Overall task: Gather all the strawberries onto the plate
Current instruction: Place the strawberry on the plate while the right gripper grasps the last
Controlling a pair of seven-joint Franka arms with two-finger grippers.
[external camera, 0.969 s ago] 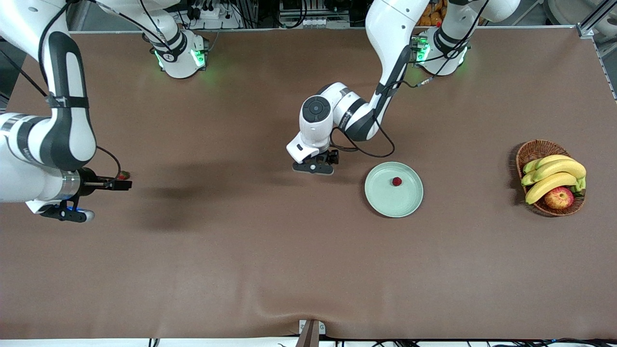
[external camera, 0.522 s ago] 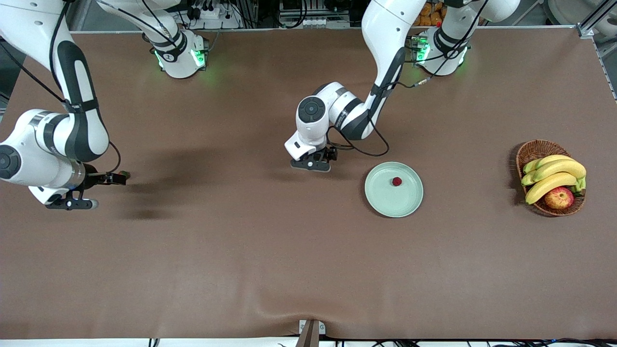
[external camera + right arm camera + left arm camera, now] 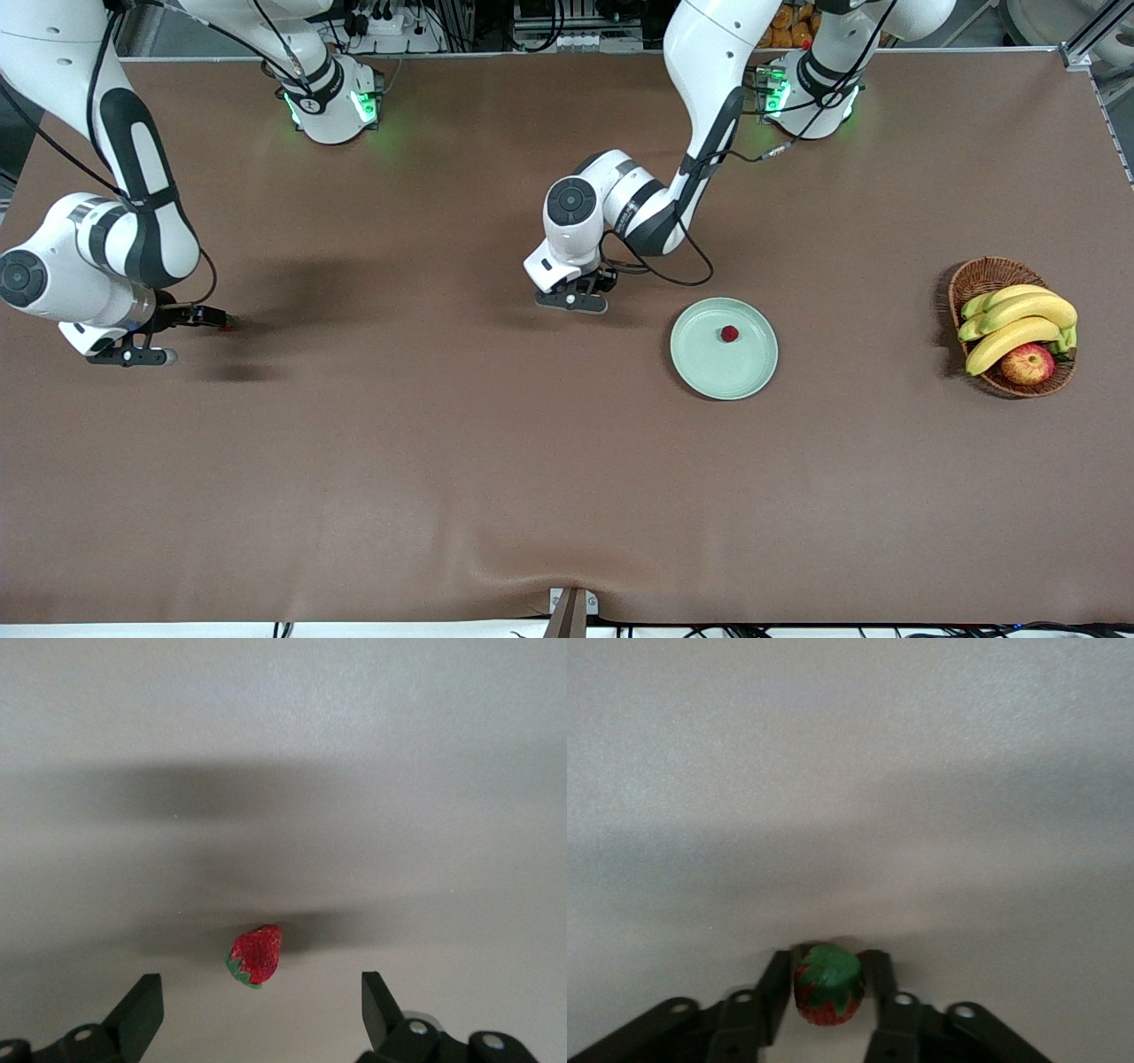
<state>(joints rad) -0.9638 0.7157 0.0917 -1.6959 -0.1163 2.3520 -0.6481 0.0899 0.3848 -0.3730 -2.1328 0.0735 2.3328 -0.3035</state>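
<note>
Brown cloth covers the tabletop (image 3: 496, 478) from end to end. Front view: a pale green plate (image 3: 704, 363) lies near the middle, toward the left arm's end, with one strawberry (image 3: 729, 333) on it. Well apart, at the left arm's end, a wicker basket (image 3: 983, 275) holds bananas (image 3: 1019, 323) and an apple (image 3: 1028, 363). The left hand (image 3: 580, 297) sits low over the cloth just beside the plate, toward the right arm's end; from this view its fingers are hidden under the wrist. The left wrist view fills that in: the two fingers (image 3: 776, 988) are clamped on a second strawberry (image 3: 827, 983), green leafy top facing the camera, with the cloth close beneath. The right hand (image 3: 208, 317) is low at the right arm's end of the tabletop, and the front view shows only a speck of red at its tips. The right wrist view shows more: a third strawberry (image 3: 255, 955) lies on the cloth between the fingers (image 3: 140, 1014), which stand wide apart and do not touch it. The plate does not appear in either wrist view.
</note>
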